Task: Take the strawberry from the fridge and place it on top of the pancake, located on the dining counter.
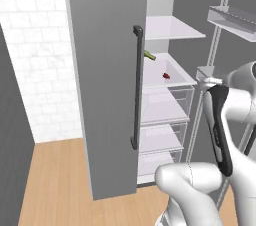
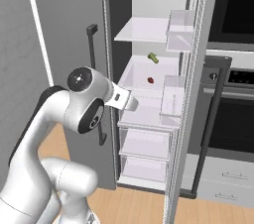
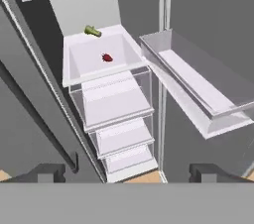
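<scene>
The fridge [image 1: 105, 80] stands with its right door swung open and its left door shut. On a white shelf inside lies the strawberry [image 1: 166, 75] [image 2: 151, 80] [image 3: 106, 58], tiny and red. My gripper [image 3: 128, 173] is open, held in front of the fridge opening, well short of the berry and higher than its shelf, with nothing between its fingertips [image 3: 47, 172]. The hand [image 2: 124, 100] points in towards the shelves. The pancake and the dining counter are out of view.
A small green vegetable piece [image 1: 150, 55] [image 3: 93, 31] lies at the back of the same shelf. Clear drawers [image 3: 116, 101] stack below it. The open door's bins [image 3: 198, 79] jut out on the right. The dark door handle [image 1: 137, 87] and a black oven [image 2: 233, 74] flank the opening.
</scene>
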You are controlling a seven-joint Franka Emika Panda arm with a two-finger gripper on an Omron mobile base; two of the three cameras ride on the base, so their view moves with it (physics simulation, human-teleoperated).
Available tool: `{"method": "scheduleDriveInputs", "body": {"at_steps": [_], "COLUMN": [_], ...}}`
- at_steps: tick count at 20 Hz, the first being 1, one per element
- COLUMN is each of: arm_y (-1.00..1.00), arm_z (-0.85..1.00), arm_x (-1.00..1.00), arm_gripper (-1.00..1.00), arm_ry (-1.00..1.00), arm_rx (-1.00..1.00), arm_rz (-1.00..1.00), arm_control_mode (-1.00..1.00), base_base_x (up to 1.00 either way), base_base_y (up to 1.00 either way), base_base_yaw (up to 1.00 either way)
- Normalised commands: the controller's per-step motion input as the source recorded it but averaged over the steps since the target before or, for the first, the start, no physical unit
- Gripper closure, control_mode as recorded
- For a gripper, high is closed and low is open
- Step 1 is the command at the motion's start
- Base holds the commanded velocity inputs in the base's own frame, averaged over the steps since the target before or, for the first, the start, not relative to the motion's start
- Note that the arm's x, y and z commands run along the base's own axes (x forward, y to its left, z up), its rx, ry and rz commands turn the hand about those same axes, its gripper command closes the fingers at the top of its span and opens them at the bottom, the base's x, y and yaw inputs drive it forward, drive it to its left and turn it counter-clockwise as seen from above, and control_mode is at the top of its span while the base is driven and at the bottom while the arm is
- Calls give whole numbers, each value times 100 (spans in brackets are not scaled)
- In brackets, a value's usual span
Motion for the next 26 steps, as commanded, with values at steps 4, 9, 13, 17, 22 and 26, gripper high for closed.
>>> {"method": "scheduleDriveInputs", "body": {"at_steps": [4,9,13,17,22,26], "arm_y": [100,74,13,0,-1,0], "arm_z": [-5,4,2,-32,-3,0], "arm_x": [-4,-22,-52,-69,-11,0], "arm_gripper": [-100,-100,-100,-100,-100,-100], "arm_ry": [2,20,20,4,2,0], "arm_rx": [14,5,0,0,0,0], "arm_rz": [21,1,0,0,-2,0], "arm_control_mode": [-100,-100,-100,-100,100,100], "base_base_x": [0,0,0,0,3,76], "base_base_y": [0,0,0,0,-12,-22], "base_base_yaw": [0,0,0,0,-5,-20]}}
